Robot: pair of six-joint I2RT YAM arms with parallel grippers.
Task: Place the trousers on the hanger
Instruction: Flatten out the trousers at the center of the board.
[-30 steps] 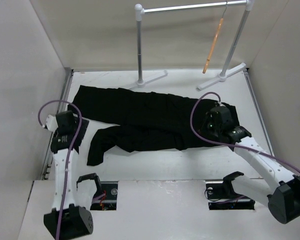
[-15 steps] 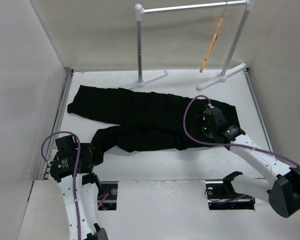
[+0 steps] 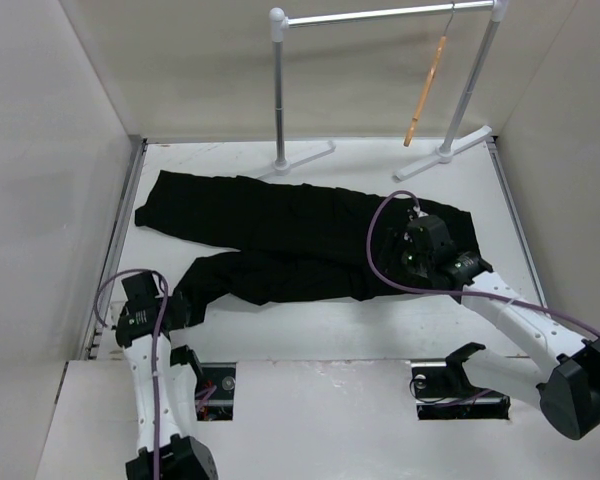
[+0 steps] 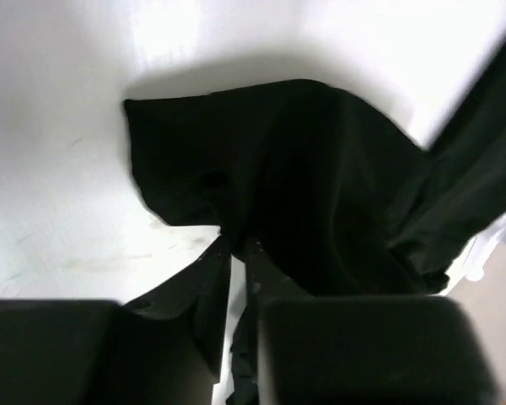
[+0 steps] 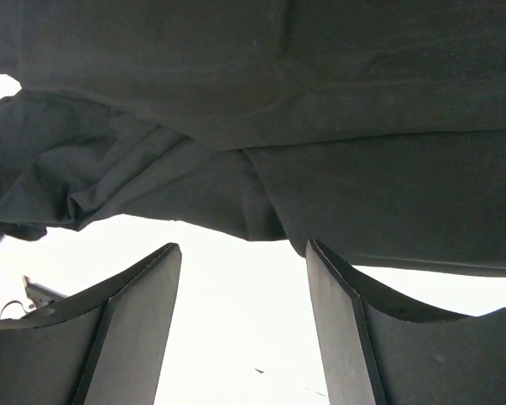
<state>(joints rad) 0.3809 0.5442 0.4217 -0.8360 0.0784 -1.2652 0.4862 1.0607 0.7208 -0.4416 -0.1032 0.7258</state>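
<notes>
The black trousers (image 3: 300, 235) lie spread across the white table, waist to the right and two legs running left. In the left wrist view the nearer leg's cuff (image 4: 261, 169) bunches up off the table at my fingertips. My left gripper (image 3: 175, 308) (image 4: 236, 245) is shut on the edge of that cuff. My right gripper (image 3: 400, 268) (image 5: 243, 246) hangs open over the near edge of the trousers (image 5: 320, 101) by the waist, with bare table between its fingers. The tan wooden hanger (image 3: 425, 92) hangs from the rack's bar at the back right.
The silver metal rack (image 3: 278, 90) stands at the back of the table (image 3: 310, 330), its two feet resting on the table top. White walls close in the left, right and back. Two cut-outs with the arm bases sit at the near edge.
My left arm has pulled back toward the near left corner and its jaws have closed on the cuff. My right gripper has opened and shifted slightly left.
</notes>
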